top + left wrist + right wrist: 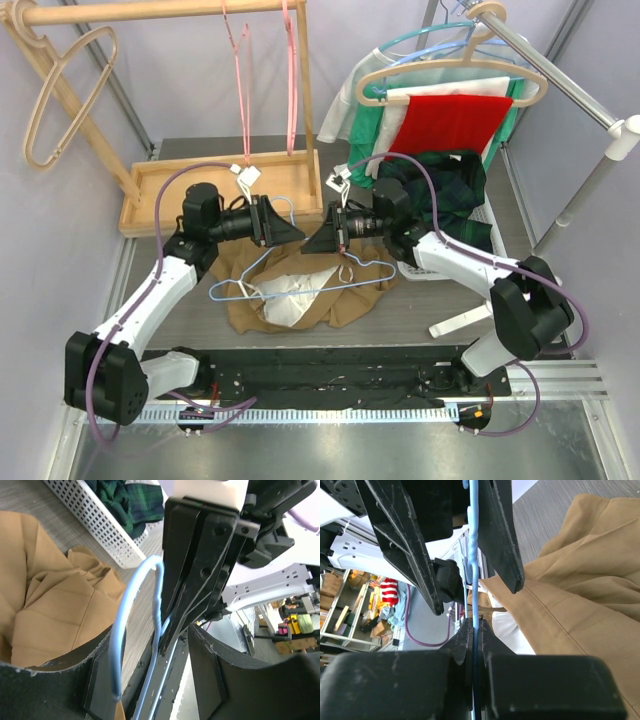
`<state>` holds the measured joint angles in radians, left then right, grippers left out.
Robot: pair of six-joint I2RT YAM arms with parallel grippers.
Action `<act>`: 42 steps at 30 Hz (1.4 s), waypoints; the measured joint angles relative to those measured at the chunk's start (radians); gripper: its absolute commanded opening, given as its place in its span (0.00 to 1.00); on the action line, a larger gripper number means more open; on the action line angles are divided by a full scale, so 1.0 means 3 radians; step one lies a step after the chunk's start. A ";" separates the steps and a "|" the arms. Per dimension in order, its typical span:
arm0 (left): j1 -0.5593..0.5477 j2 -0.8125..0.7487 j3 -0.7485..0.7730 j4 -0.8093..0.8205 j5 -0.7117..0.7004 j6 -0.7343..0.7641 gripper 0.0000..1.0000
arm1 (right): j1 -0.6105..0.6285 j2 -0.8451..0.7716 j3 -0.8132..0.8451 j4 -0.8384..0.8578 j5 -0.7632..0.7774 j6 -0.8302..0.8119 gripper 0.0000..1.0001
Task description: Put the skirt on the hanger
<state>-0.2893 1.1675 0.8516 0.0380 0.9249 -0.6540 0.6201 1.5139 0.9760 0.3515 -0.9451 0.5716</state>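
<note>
Two grippers meet nose to nose over mid-table; the right gripper (472,636) is pressed together on the light blue wire hanger (122,620), pinching it at the neck below the hook; the left gripper (155,680) stands spread, the hook between its fingers but not clamped.

Tan fabric skirt (355,300) lies crumpled flat on the table below and just in front of both grippers, white lining showing; the hanger's shoulders are held in the air above it, the hook end lifted in the right gripper's pinch.

Progress, by my reading: partway; the hanger is secured, and the skirt's left white loop is over its left end; the right loop has yet to be worked onto the wire.

Room: tight at the centre, fingers of the two grippers overlapping; white perforated plastic basket (100,525) of dark plaid cloth sits close on the right arm's side; flat wooden tray (140,200) of the rack lies just behind the left gripper; pink straps (243,90) with clips hang near behind; the freest space is the near table, toward the bases.
</note>
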 measured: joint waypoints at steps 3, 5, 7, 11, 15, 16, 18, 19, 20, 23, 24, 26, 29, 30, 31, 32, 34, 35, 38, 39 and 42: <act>-0.0015 0.0000 -0.0071 0.0183 -0.0055 -0.0134 0.50 | 0.0020 0.0064 -0.0001 0.0128 -0.0019 0.0103 0.01; -0.0027 0.0014 -0.0085 0.0259 -0.0076 -0.0189 0.35 | 0.0036 0.0090 -0.0001 0.0196 -0.0036 0.0163 0.01; -0.0053 0.0047 -0.0085 0.0324 -0.0097 -0.0248 0.14 | 0.0051 0.0112 -0.0001 0.0263 -0.0051 0.0219 0.01; -0.0089 0.0067 -0.0092 0.0357 -0.0151 -0.0253 0.00 | 0.0064 0.0148 -0.0001 0.0295 -0.0062 0.0284 0.04; -0.0104 0.0038 -0.0092 0.0217 -0.0295 -0.0139 0.00 | 0.0061 0.0155 -0.0001 0.0196 0.0029 0.0266 0.37; -0.0112 0.0023 -0.0092 0.0169 -0.0329 -0.0102 0.00 | 0.0057 0.0155 -0.0001 0.0135 0.0080 0.0244 0.47; -0.0120 -0.0015 -0.0092 0.0051 -0.0453 0.0006 0.00 | 0.0042 0.0136 0.0001 -0.0060 0.0289 0.0155 0.58; -0.0120 -0.0039 -0.0092 -0.0034 -0.0547 0.0071 0.00 | 0.0028 0.0112 0.0001 -0.0179 0.0401 0.0100 0.67; -0.0120 -0.0062 -0.0092 -0.0107 -0.0623 0.0130 0.00 | 0.0008 0.0069 0.0001 -0.0322 0.0521 0.0051 0.70; -0.0120 -0.0140 -0.0092 -0.0336 -0.0870 0.0291 0.00 | -0.0106 -0.0189 0.0001 -0.0760 0.1048 -0.0097 0.74; -0.0120 -0.0168 -0.0090 -0.0399 -0.0938 0.0329 0.00 | -0.0141 -0.0289 0.0001 -0.0862 0.1193 -0.0137 0.73; -0.0120 -0.0243 -0.0085 -0.0554 -0.1097 0.0426 0.00 | -0.0203 -0.0511 0.0003 -0.1066 0.1453 -0.0216 0.69; -0.0120 -0.0333 -0.0060 -0.0725 -0.1253 0.0519 0.00 | -0.0248 -0.0779 0.0047 -0.1442 0.1759 -0.0334 0.56; -0.0120 -0.0361 -0.0050 -0.0774 -0.1291 0.0546 0.00 | -0.0244 -0.0820 0.0061 -0.1546 0.1815 -0.0371 0.51; -0.0120 -0.0384 -0.0034 -0.0825 -0.1329 0.0559 0.00 | -0.0240 -0.0842 0.0061 -0.1648 0.1857 -0.0398 0.43; -0.0120 -0.0409 -0.0015 -0.0872 -0.1368 0.0568 0.00 | -0.0240 -0.0851 0.0056 -0.1761 0.1890 -0.0420 0.40; -0.0120 -0.0464 0.0008 -0.0930 -0.1442 0.0584 0.00 | -0.0239 -0.0860 -0.0031 -0.1924 0.1921 -0.0443 0.37; -0.0120 -0.0493 0.0017 -0.0954 -0.1484 0.0587 0.00 | -0.0238 -0.0877 -0.0094 -0.2005 0.1924 -0.0444 0.37; -0.0120 -0.0556 0.0052 -0.0978 -0.1609 0.0586 0.00 | -0.0215 -0.0991 -0.0292 -0.2277 0.1928 -0.0470 0.45; -0.0120 -0.0567 0.0058 -0.0971 -0.1659 0.0585 0.00 | -0.0201 -0.1002 -0.0301 -0.2308 0.1929 -0.0478 0.49; -0.0120 -0.0561 0.0074 -0.0952 -0.1816 0.0568 0.00 | -0.0095 -0.1044 -0.0308 -0.2433 0.1966 -0.0515 0.51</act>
<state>-0.3252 0.9993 0.8738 -0.2478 0.3801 -0.4835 0.5915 1.2007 0.8837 -0.3782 -0.3553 0.4171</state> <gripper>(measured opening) 0.055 0.489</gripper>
